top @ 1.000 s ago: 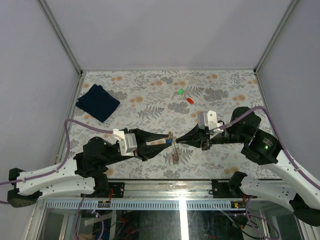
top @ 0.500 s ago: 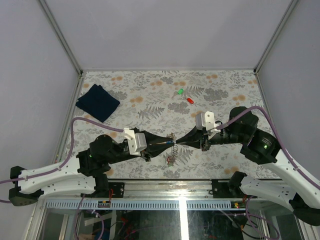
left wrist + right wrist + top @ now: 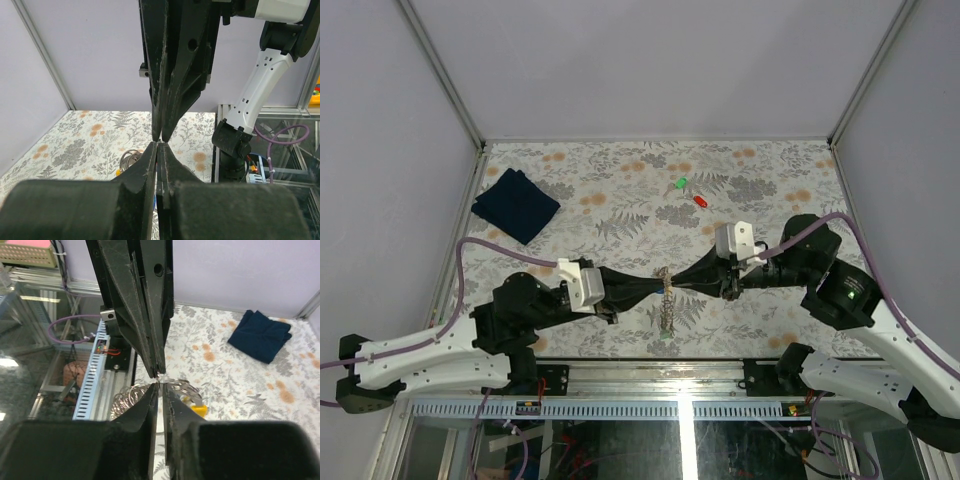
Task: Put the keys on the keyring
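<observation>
Tip-to-tip meeting above bench (image 3: 620, 180), lower centre of frame.
Left claw (image 3: 656, 284) clamped on keyring (image 3: 665, 292); right claw (image 3: 677, 283): cannot tell.

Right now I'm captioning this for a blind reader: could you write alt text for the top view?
Two robot arms meet tip to tip over a floral table, left gripper and right gripper closed where the keyring and its chain hang. A green key and a red key lie farther back; a blue cloth sits far left.

Arm shells (image 3: 430, 358): white, rounded.
Joints (image 3: 520, 305): black.
Cables (image 3: 520, 254): purple.
Gripper fingers (image 3: 180, 60): black, tapered, scuffed.
Wrist blocks (image 3: 733, 238): white.
Status light (image 3: 847, 296): green.
</observation>
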Motion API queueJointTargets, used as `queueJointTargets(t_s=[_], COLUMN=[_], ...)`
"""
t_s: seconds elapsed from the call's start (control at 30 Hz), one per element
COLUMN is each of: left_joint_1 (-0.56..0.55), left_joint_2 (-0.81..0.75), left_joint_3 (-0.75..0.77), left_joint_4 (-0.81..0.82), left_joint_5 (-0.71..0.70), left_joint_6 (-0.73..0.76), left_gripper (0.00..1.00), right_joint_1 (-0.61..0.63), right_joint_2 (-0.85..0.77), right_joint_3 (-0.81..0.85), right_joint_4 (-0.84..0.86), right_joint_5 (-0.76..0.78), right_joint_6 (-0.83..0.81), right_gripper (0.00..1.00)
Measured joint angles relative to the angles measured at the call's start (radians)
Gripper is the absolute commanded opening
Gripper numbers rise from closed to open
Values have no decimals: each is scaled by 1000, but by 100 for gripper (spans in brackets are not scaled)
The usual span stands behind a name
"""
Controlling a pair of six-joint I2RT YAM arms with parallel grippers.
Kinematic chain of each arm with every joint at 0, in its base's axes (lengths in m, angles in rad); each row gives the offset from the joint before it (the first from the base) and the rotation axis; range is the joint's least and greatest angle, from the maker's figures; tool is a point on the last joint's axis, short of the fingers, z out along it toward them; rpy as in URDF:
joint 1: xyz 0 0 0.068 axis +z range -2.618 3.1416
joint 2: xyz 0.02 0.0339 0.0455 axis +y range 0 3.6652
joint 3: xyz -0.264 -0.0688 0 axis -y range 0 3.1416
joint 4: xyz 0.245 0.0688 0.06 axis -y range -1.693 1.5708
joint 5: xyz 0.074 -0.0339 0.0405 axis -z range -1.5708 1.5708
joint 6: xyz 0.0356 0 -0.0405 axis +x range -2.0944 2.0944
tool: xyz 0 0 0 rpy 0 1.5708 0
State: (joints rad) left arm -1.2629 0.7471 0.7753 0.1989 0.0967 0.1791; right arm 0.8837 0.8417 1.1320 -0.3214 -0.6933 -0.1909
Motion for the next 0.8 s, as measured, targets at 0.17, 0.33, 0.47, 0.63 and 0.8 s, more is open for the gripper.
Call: queueJointTargets(t_s=[0.17,0.33,0.47,0.63,0.8], left_joint_1=[0,0,0,0,0], left_joint_2=[-55,-75,-76,-71,-62], left_joint_3=[-68,-138,-190,-210,-211], left_joint_4=[79,213,330,441,507], left_joint_5=[-15,-26,-33,-33,-32], left_joint_6=[-23,-76,-122,-163,-179], left_gripper=[0,0,0,0,0], right_joint_1=[0,0,0,0,0], right_joint_2=[-42,-87,-93,-78,-61], right_joint_3=[-42,-114,-165,-191,-209], right_joint_4=[105,239,349,434,493], right_joint_5=[2,2,2,2,0], right_joint_6=[40,98,150,197,231], right_gripper=[34,36,38,40,40])
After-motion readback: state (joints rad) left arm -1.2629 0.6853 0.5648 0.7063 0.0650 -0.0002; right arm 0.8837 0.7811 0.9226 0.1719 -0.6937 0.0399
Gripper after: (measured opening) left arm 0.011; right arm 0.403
